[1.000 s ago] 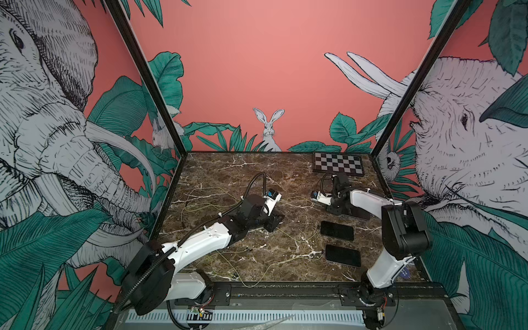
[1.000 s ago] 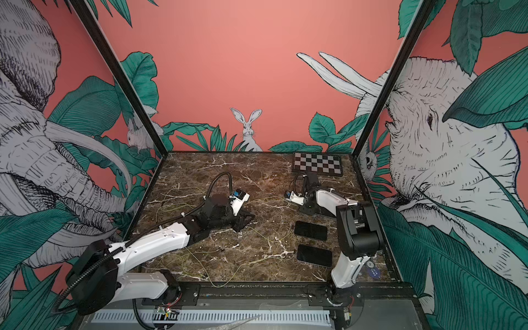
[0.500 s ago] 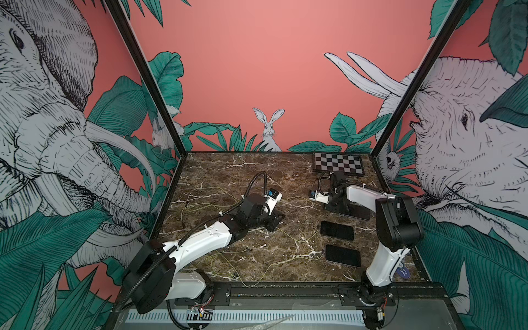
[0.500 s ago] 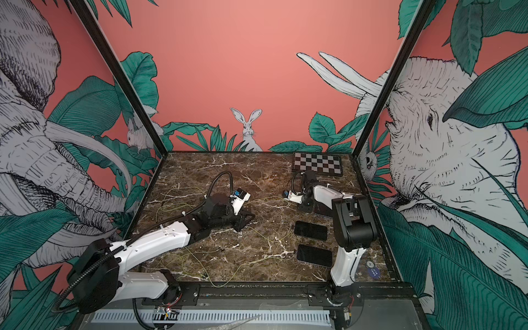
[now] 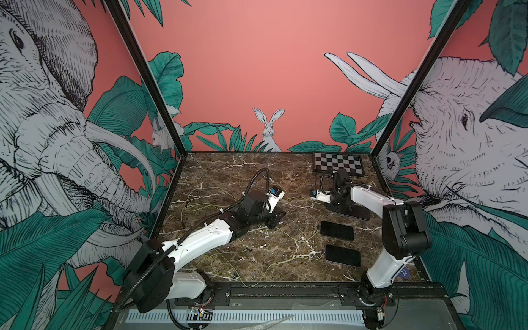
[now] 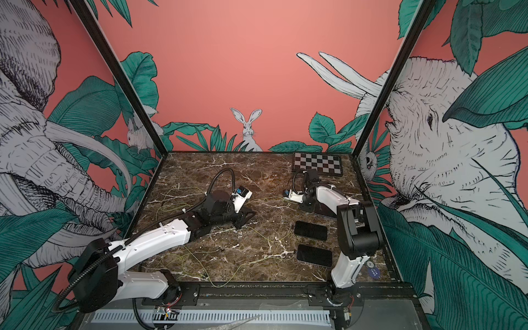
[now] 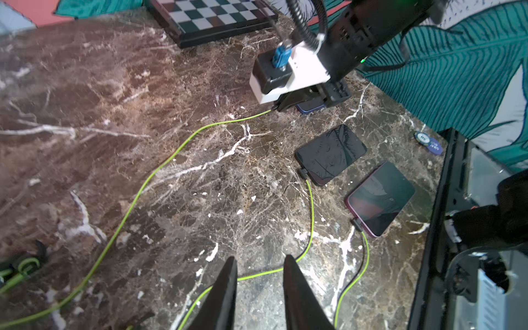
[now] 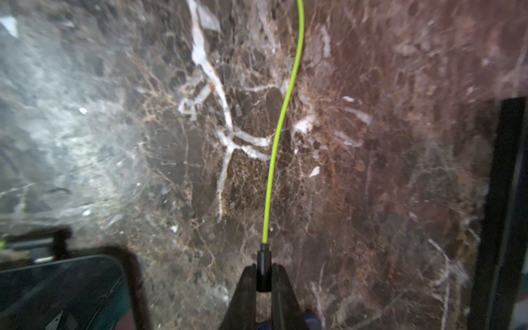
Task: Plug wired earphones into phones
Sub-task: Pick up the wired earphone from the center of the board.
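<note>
We're over a brown marbled desk, jungle-mural walls around, a checkerboard behind the right tool. It pinches a black plug, its yellow-green cord running ahead and a phone beside it. The left tool is narrowly parted and empty. Its wrist view shows two plugged phones.

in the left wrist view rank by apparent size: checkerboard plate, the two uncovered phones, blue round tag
1. checkerboard plate, though cropped by the frame
2. middle phone and front phone: look alike, and their nearness to the camera differs, so unranked
3. blue round tag
</note>
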You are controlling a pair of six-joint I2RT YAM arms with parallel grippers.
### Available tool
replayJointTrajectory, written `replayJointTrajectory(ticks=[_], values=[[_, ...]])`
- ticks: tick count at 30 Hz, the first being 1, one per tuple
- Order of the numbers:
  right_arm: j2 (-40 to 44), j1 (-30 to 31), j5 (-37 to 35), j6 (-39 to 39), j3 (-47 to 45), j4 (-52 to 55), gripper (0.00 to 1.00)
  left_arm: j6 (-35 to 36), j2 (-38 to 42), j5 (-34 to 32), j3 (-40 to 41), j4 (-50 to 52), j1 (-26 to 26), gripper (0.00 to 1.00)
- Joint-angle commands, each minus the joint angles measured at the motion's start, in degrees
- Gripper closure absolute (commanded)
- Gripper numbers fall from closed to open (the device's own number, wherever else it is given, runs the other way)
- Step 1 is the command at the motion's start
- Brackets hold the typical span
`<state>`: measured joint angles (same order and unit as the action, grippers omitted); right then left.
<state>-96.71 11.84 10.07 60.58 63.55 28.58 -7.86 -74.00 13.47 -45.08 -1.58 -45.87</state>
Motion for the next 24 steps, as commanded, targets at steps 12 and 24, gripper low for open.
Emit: replayJointTrajectory(ticks=[12, 24], values=[[30.8, 5.4, 16.6, -7.1, -10.3, 0.0, 0.88, 30.1, 2.4, 5.5, -2.1, -10.2, -0.2, 0.63], [34.9, 15.7, 18.0, -5.9, -7.4, 2.1, 0.89, 41.2, -2.0, 18.5, -7.7, -10.6, -0.5, 0.54]])
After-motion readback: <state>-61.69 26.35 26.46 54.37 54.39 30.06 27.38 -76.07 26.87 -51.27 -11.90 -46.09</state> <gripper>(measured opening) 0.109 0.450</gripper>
